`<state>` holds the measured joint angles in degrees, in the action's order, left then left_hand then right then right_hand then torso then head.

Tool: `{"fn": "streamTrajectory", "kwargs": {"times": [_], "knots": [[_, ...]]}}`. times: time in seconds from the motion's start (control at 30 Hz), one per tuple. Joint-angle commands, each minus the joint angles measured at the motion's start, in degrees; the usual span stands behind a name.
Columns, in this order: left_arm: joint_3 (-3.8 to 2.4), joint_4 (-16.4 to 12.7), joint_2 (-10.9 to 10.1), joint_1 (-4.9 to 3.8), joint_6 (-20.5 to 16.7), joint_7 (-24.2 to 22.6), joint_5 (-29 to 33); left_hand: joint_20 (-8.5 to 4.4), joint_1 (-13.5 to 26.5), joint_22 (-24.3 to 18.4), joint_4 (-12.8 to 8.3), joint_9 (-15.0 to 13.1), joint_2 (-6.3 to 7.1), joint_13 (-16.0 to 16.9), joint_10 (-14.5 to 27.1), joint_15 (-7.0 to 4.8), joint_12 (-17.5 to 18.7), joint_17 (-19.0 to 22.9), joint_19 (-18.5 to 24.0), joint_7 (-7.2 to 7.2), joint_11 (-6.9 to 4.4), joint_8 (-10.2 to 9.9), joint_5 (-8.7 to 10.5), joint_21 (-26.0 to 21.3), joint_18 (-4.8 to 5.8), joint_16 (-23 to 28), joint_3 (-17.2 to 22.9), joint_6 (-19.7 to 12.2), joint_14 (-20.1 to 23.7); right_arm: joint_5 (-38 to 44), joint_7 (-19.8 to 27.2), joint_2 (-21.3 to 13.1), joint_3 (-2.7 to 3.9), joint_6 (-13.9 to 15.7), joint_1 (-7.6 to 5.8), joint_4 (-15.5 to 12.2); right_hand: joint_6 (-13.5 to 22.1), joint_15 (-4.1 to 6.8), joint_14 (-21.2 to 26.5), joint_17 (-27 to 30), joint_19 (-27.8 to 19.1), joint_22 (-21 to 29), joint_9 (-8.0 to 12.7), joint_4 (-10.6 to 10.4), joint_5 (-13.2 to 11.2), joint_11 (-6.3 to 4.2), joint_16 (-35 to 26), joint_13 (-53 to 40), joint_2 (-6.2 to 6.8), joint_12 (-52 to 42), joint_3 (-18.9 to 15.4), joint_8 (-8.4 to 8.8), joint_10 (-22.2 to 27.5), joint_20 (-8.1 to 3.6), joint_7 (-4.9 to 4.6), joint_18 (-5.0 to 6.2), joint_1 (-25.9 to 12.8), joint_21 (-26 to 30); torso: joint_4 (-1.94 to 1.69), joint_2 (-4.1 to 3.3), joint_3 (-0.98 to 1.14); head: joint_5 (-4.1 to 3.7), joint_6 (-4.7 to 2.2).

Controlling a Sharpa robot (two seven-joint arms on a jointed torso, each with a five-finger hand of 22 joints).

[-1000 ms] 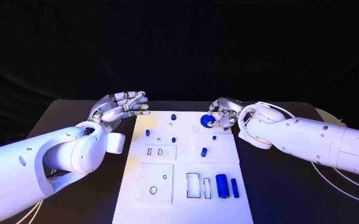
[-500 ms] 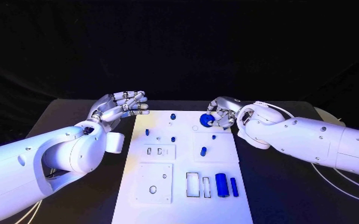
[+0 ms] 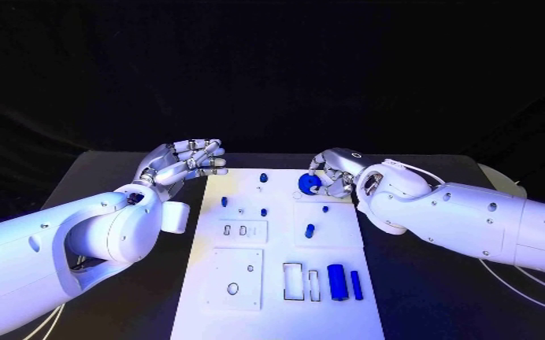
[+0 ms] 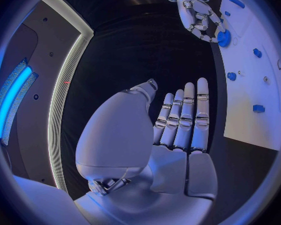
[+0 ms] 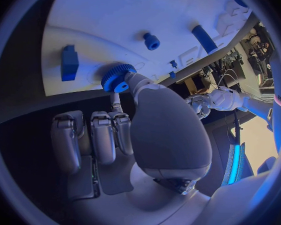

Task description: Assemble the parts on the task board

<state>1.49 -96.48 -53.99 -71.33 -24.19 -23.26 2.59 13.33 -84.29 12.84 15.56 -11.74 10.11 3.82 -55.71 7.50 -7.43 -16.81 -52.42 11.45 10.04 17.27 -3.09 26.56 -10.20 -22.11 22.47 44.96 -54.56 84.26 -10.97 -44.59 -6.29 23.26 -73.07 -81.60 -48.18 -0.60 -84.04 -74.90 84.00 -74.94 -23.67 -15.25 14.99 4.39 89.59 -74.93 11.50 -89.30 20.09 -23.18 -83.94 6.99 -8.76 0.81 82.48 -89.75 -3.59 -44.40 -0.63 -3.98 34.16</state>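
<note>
The white task board (image 3: 276, 312) lies in the middle of the black table. My right hand (image 3: 333, 170) hovers at the board's far right corner and pinches a round blue gear (image 3: 306, 185) between thumb and a finger; the gear (image 5: 118, 78) sits close over the board (image 5: 109, 15), and I cannot tell whether it touches. My left hand (image 3: 182, 162) hangs left of the board's far end, fingers straight, holding nothing; its fingers (image 4: 184, 117) point toward the board (image 4: 256, 127). The left wrist view also shows the right hand (image 4: 198, 14) with the gear (image 4: 223, 37).
Small blue pegs (image 3: 264, 176) (image 3: 224, 201) (image 3: 325, 208) stand on the far half, a short cylinder (image 3: 309, 230) mid-board. A thick cylinder (image 3: 337, 281) and a thin one (image 3: 355, 285) lie near the front right beside rectangular slots. A blue block (image 5: 70, 62) sits near the gear.
My right hand has barely moved, with the gear only very slightly further left over the board's far corner. The left hand has not moved.
</note>
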Motion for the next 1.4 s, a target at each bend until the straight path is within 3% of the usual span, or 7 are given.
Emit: {"fn": "streamTrajectory", "kwargs": {"times": [0.03,0.3,0.47,0.77,1.4], "knots": [[-0.04,0.0,0.2,-0.09,1.2,-0.2,-0.3,-0.13,-0.4,0.1,0.0,0.1,-0.02,-0.1,-0.2,0.05,0.3,-0.1,-0.1,1.62,0.25,-0.4,0.20,0.2,-0.18,0.3,0.2,0.0,0.4,4.9,-1.5,0.1,0.08,3.9,-0.11,-1.8,-0.5,0.41,-5.9,-14.7,6.0,-15.1,-0.1,-0.1,0.4,-0.34,0.3,-14.7,-0.16,-0.4,0.5,0.19,-5.7,-0.51,0.09,-0.81,-0.8,-0.2,0.00,0.00,0.02,0.20,-0.21],[-0.04,0.1,0.3,-0.09,1.2,-0.2,-0.3,-0.13,-0.4,0.1,0.0,0.1,-0.02,-0.1,-0.2,0.05,0.3,-0.1,-0.1,1.62,0.25,-0.4,0.20,0.2,-0.18,0.3,0.2,0.0,0.4,8.6,-2.6,3.0,0.14,5.9,-0.32,-3.8,-0.9,0.50,-5.9,-14.7,6.0,-15.1,0.0,0.0,0.7,-0.47,0.3,-14.9,-0.17,-0.5,1.0,0.29,-5.9,-0.58,0.24,-0.81,-0.9,-0.2,-0.08,-0.04,-0.08,0.55,-0.10],[-0.04,0.0,0.4,-0.09,1.2,-0.1,-0.3,-0.13,-0.4,0.1,0.0,0.1,-0.02,-0.1,-0.2,0.06,0.3,-0.1,-0.1,1.63,0.26,-0.4,0.20,0.2,-0.18,0.4,0.2,-0.1,0.5,9.3,-2.8,6.1,0.09,6.1,-0.29,-2.2,-1.0,0.52,-5.9,-14.7,6.0,-15.1,0.0,-0.1,0.8,-0.49,0.3,-14.7,-0.20,-0.4,1.1,0.34,-5.8,-0.60,0.26,-0.81,-1.0,-0.2,-0.11,-0.03,-0.19,0.73,-0.05],[-0.04,-0.1,0.4,-0.10,1.2,-0.1,-0.3,-0.13,-0.4,0.1,0.0,0.1,-0.02,-0.1,-0.2,0.07,0.3,-0.1,-0.1,1.63,0.26,-0.4,0.20,0.2,-0.17,0.4,0.2,-0.1,0.5,9.7,-2.7,10.2,-0.11,5.9,0.21,1.2,-0.9,0.55,-5.8,-14.6,6.0,-15.1,0.1,-0.1,0.8,-0.49,0.3,-14.6,-0.18,-0.3,1.3,0.52,-5.6,-0.63,0.23,-0.81,-1.1,-0.2,-0.20,-0.10,-0.19,1.03,0.24],[-0.05,-0.4,0.1,-0.12,1.2,-0.1,-0.5,-0.13,-0.4,0.1,0.0,0.1,-0.02,-0.1,-0.2,0.07,0.3,-0.1,-0.1,1.63,0.26,-0.4,0.20,0.2,-0.17,0.4,0.2,-0.1,0.5,9.6,-2.2,14.9,-0.43,4.4,2.01,5.4,-0.9,0.55,-5.8,-14.5,6.0,-15.1,0.2,-0.3,0.7,-0.45,0.3,-14.5,-0.14,-0.2,1.5,0.82,-5.5,-0.67,0.19,-0.81,-1.5,-0.2,0.08,-0.15,0.01,1.41,0.75]]}}
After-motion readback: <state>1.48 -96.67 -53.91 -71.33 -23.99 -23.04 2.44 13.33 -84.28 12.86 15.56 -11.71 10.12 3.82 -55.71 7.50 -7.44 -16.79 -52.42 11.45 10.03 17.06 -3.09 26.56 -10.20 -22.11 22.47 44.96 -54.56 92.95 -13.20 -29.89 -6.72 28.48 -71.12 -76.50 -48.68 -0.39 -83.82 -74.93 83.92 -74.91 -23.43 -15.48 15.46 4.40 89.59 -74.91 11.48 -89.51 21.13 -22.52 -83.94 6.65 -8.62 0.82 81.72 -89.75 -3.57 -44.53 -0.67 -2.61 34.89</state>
